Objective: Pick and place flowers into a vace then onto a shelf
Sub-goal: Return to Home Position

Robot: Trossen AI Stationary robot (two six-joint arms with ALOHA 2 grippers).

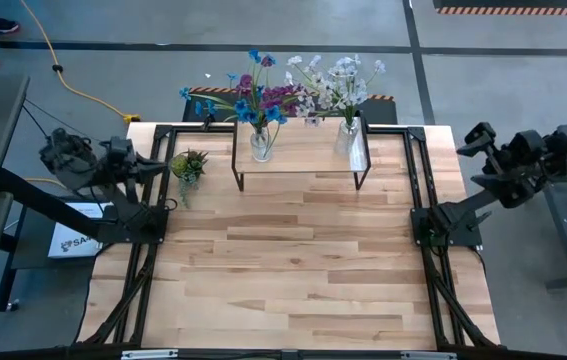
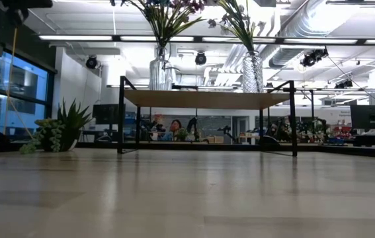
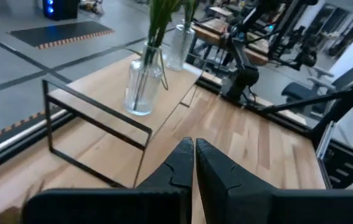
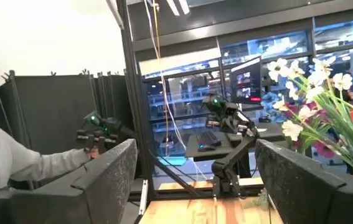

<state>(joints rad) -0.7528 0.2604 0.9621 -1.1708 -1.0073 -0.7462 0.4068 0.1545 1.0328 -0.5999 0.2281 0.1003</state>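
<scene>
Two clear glass vases stand by their bases on the shelf [image 1: 303,152], a light wood plank on thin black legs at the table's far edge. The left vase [image 1: 260,144] holds purple and blue flowers [image 1: 253,95]. The right vase [image 1: 349,136] holds white and pale pink flowers [image 1: 333,80]. In the low view both vases [image 2: 158,71] [image 2: 253,70] stand upright on the shelf top [image 2: 204,99]. My left gripper [image 3: 193,149] is shut, raised at the table's left edge, and points at the shelf. My right gripper [image 4: 192,180] is open, drawn back beyond the table's right edge.
A small green spiky potted plant [image 1: 188,165] stands on the table left of the shelf, close to my left gripper. The wood tabletop [image 1: 293,270] lies bare in front of the shelf. A person's grey sleeve [image 4: 8,165] shows in the right wrist view, beyond the table.
</scene>
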